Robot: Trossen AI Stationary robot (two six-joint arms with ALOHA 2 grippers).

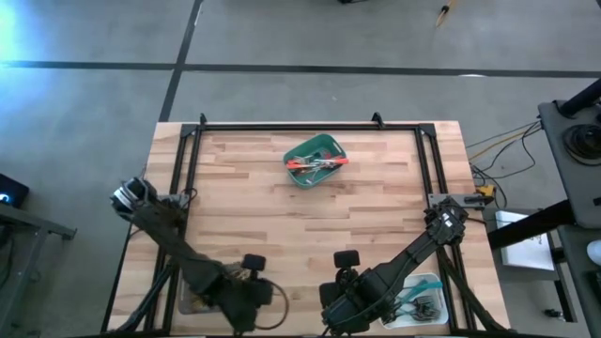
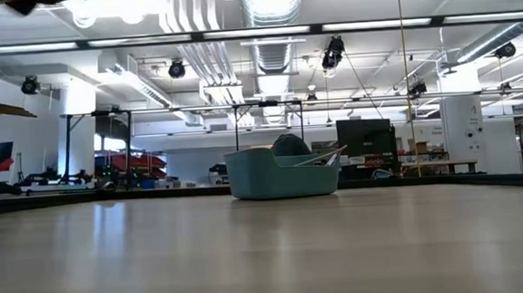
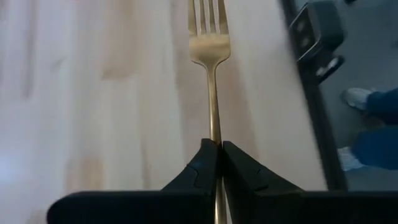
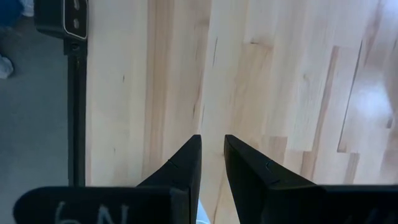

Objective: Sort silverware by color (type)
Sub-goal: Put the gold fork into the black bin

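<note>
- Left tool (image 3: 217,148) clenched on gold fork (image 3: 210,37), above the counter (image 1: 310,221).
- Right tool (image 4: 212,146) slightly parted, empty.
- Red-handled pieces (image 1: 317,163) left in green tray (image 1: 331,145); sorting seemingly unfinished.

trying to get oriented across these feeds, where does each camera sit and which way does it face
High view: overhead, straight down on the wooden table; both arms show.
Low view: table height, level across to the green tray; no arm shows.
Left wrist view: on the left arm, looking past the left tool, shut on a gold fork.
Right wrist view: on the right arm, past the empty right tool, onto bare wood.
High and low views share the green tray.
</note>
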